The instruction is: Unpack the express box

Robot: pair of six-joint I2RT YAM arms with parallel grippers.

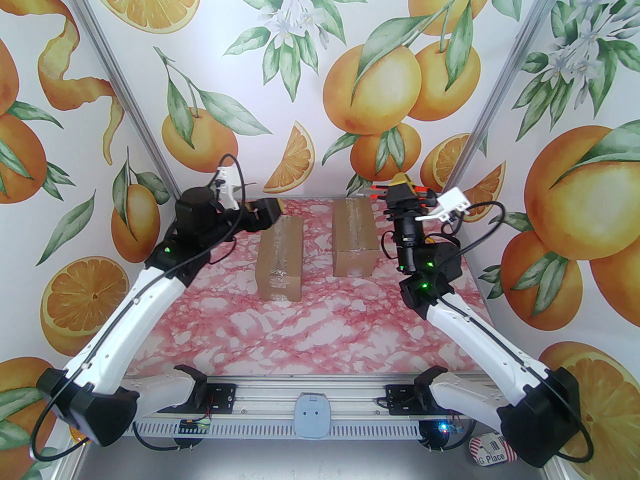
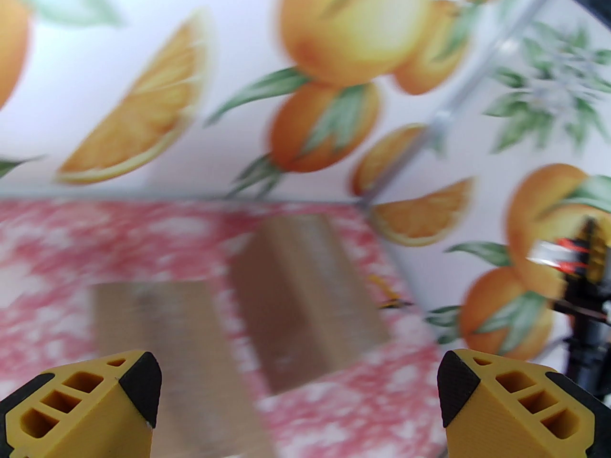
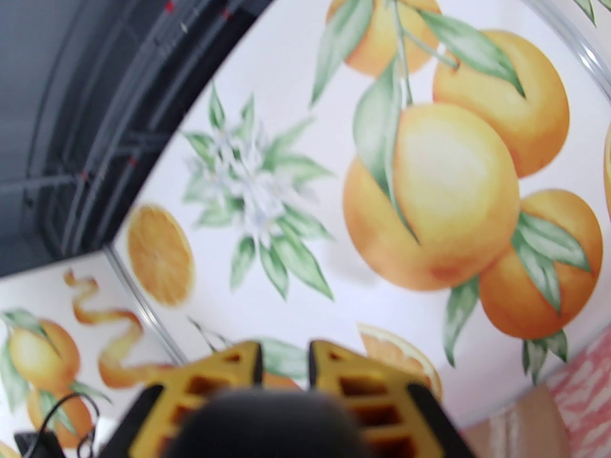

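Observation:
Two brown taped express boxes lie side by side on the pink marbled table, the left box [image 1: 280, 260] [image 2: 162, 322] and the right box [image 1: 354, 243] [image 2: 305, 294]. My left gripper [image 1: 272, 213] [image 2: 298, 389] hovers over the far end of the left box, open wide with nothing between its yellow fingers [image 2: 501, 399]. My right gripper [image 1: 402, 185] [image 3: 285, 351] is raised beyond the far right corner of the right box, pointing at the back wall. It is shut on a slim grey and orange-red tool [image 1: 425, 193] [image 2: 556, 253] lying crosswise in the fingers.
Orange-print walls close in the table [image 1: 310, 338] at the back and on both sides. Pink surface lies bare between the boxes and the arm bases. A metal rail [image 1: 310, 393] runs along the near edge. A corner of a box [image 3: 525, 422] shows low right in the right wrist view.

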